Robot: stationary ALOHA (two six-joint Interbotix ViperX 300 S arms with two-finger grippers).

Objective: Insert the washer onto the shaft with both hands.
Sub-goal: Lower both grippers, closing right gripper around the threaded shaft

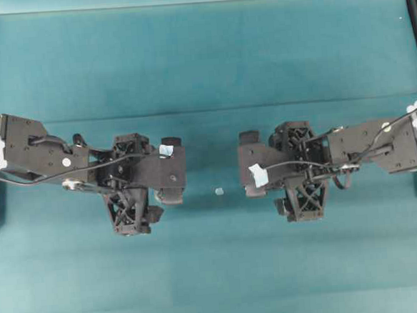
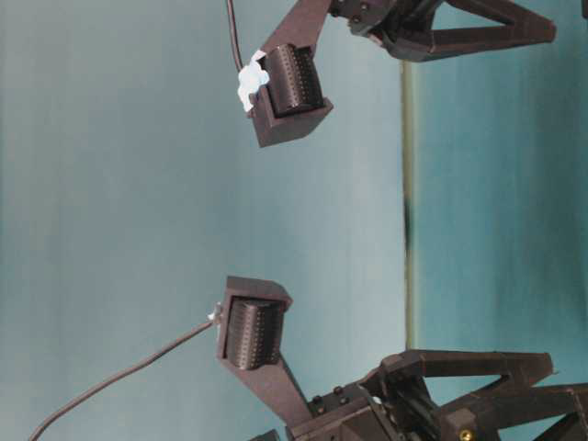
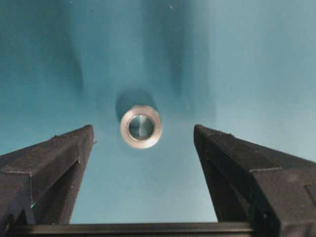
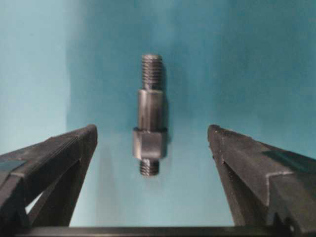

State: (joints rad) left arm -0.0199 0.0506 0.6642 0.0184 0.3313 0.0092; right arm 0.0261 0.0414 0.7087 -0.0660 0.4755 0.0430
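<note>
Two black robot arms reach toward each other over a table with a blue-green cloth on it. The left claw is wide open and holds nothing. Seen from its own camera, the small round silvery metal washer lies flat on the cloth, between the two black fingers and a little past their tips. It touches neither finger. I can see a dark shadow just behind it.

The right claw is wide open too, and it holds nothing. Seen from its own camera, the short dark grey metal shaft lies on the cloth between its fingers, apart from both. The shaft has screw threads at both ends, a smooth round part, and a thicker block near the close end.

From above, a tiny pale fleck sits on the cloth between the two claws. From there I cannot see the washer or the shaft.
</note>
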